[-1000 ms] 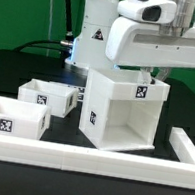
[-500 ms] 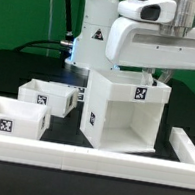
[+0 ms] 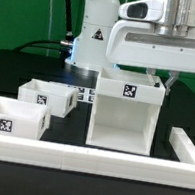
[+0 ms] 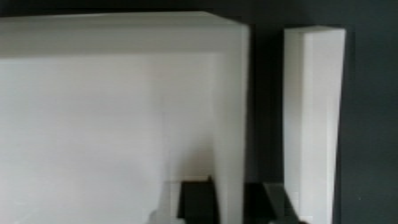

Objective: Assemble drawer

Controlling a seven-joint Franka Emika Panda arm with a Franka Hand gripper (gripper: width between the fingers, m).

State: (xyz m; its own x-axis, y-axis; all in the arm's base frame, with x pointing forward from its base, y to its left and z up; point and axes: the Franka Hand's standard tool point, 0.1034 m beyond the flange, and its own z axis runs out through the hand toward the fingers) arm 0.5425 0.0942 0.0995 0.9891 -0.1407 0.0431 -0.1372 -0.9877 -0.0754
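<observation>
The big hollow white cube casing (image 3: pixel 122 120) stands on the black table with its open side facing the exterior camera and a tag on its top front edge. My gripper (image 3: pixel 163 83) comes down from above and is shut on the casing's upper wall at the exterior view's right. In the wrist view the thin casing wall (image 4: pixel 228 110) runs between my dark fingers (image 4: pixel 196 200), with my gripper (image 4: pixel 235 200) clamped on it. Two small open-top trays (image 3: pixel 47 96) (image 3: pixel 12 116) stand at the exterior view's left, apart from the casing.
A long low white rail (image 3: pixel 85 165) runs along the front edge and turns back at the exterior view's right (image 3: pixel 184 146); it also shows in the wrist view (image 4: pixel 311 110), close beside the casing. The arm's base (image 3: pixel 90 34) stands behind.
The casing has turned in my grip from a slanted pose to square-on with its open side to the front. The gripper has shifted toward the exterior view's right. The trays have not moved.
</observation>
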